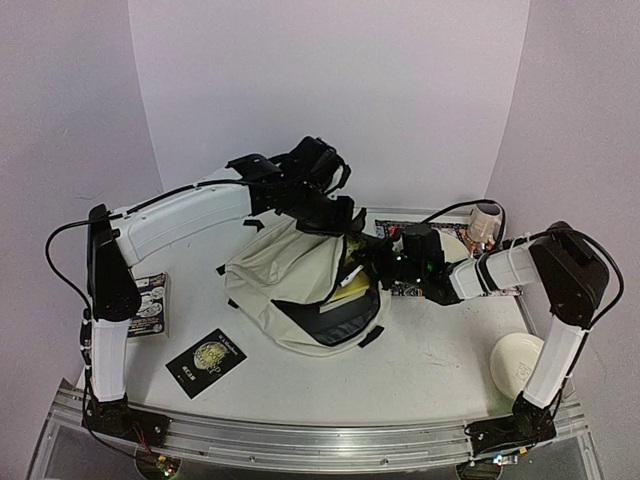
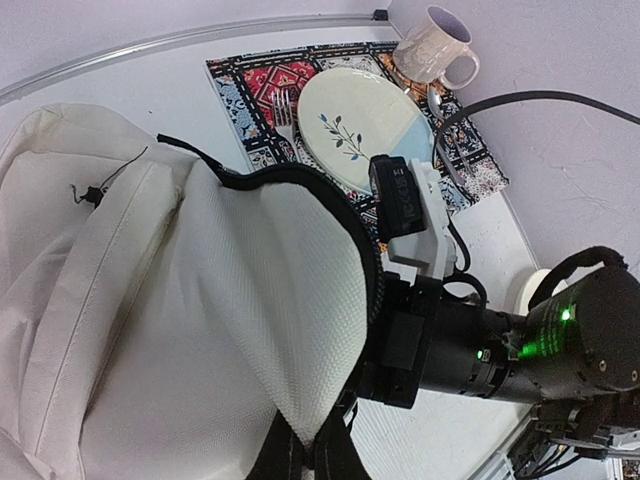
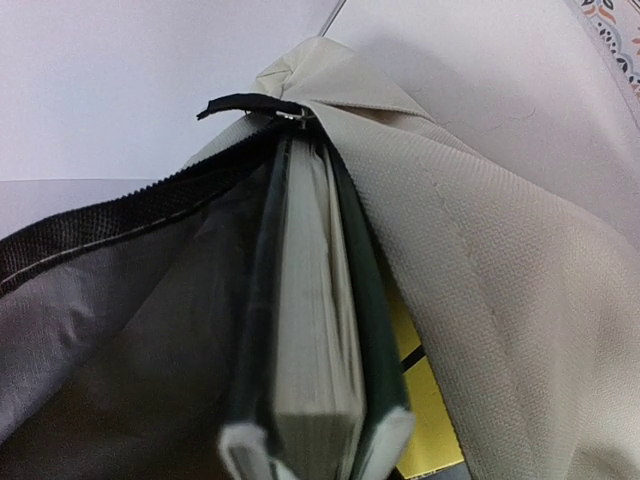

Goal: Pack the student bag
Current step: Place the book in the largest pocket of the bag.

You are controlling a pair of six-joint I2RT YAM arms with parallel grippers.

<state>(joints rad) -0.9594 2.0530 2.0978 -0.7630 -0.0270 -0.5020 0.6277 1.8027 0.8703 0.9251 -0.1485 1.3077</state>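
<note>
The student bag (image 1: 280, 285), a large soft cream fabric backpack with black zips and straps, lies on its side in the middle of the pale table (image 1: 430, 350), its mouth turned toward the right arm; the left gripper (image 1: 338, 222) is clamped shut on the upper flap of that mouth and holds the cloth lifted, evidently so the opening gapes instead of sagging closed; the right gripper (image 1: 378, 262) reaches in from the right, its jaws pinched on a thick hardback book (image 3: 315, 330) with dark green covers and cream page edges, gripped by the near end so the far end can lead; the right wrist view shows the book on edge, between the dark grey lining and the cream outer wall, its far end close under the black zip pull (image 3: 245, 103); a flat yellow item (image 3: 425, 400) shows just beside it, though I cannot tell whether they touch; the book looks partly in and probably needs pushing deeper before release.
</note>
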